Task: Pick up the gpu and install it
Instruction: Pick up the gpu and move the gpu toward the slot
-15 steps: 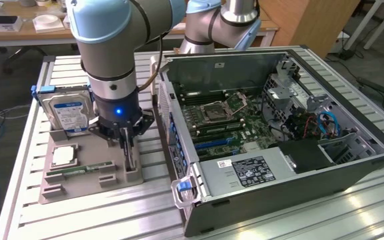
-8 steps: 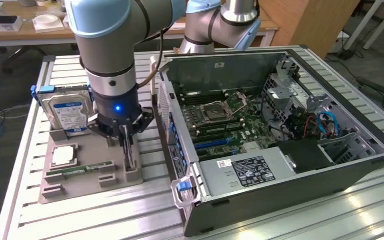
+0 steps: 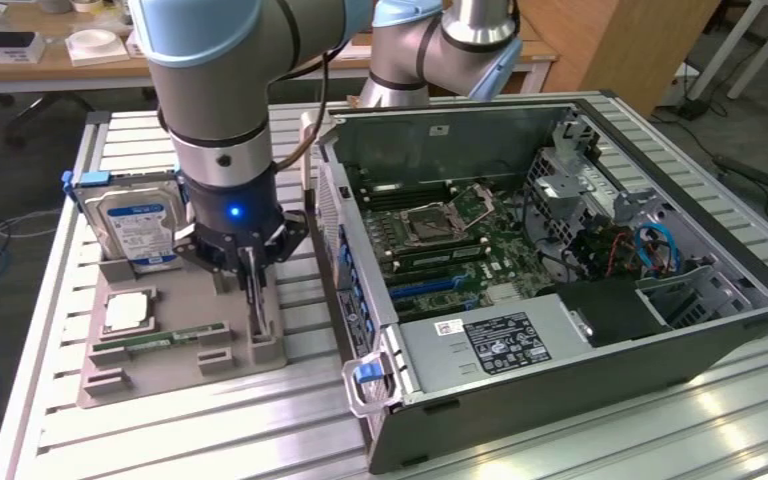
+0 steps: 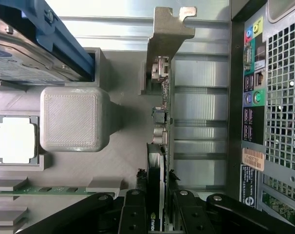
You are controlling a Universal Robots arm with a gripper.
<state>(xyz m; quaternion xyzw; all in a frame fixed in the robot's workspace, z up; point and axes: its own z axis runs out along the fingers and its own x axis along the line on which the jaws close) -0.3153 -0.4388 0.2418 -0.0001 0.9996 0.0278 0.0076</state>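
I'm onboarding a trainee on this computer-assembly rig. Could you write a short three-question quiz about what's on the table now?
1. Fill in: the hard drive and the processor chip sit on the grey ____.
2. True or false: the graphics card already sits inside the computer case.
3. The claw is closed on: A) the hard drive B) the graphics card C) the processor chip.
Key: 1 tray; 2 false, it stands upright in the tray; 3 B.
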